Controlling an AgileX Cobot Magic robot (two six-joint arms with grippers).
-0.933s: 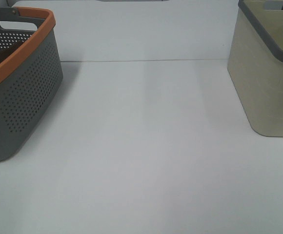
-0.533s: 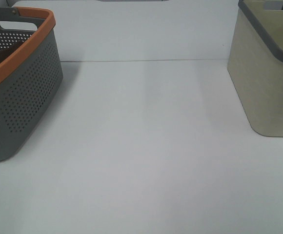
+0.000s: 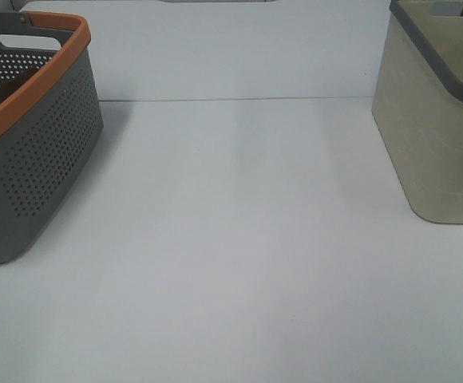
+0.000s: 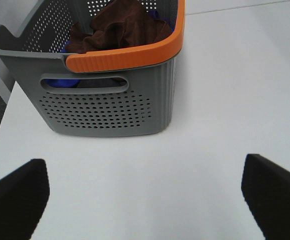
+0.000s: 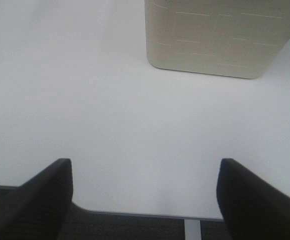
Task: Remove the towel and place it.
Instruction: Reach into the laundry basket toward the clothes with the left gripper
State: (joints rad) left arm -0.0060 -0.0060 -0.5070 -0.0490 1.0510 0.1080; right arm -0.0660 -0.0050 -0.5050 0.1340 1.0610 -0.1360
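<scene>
The towel, a dark reddish-brown crumpled cloth, lies inside the grey perforated basket with an orange rim; something blue shows under it. The same basket stands at the left of the exterior view, where the towel is partly hidden. My left gripper hovers open over the white table in front of that basket, well short of it, with nothing between its fingers. My right gripper is open too, near the table's front edge, facing the beige basket. Neither arm shows in the exterior view.
The beige basket with a grey rim stands at the right. The white table stretches between the two baskets. Dark floor lies past the table's edge.
</scene>
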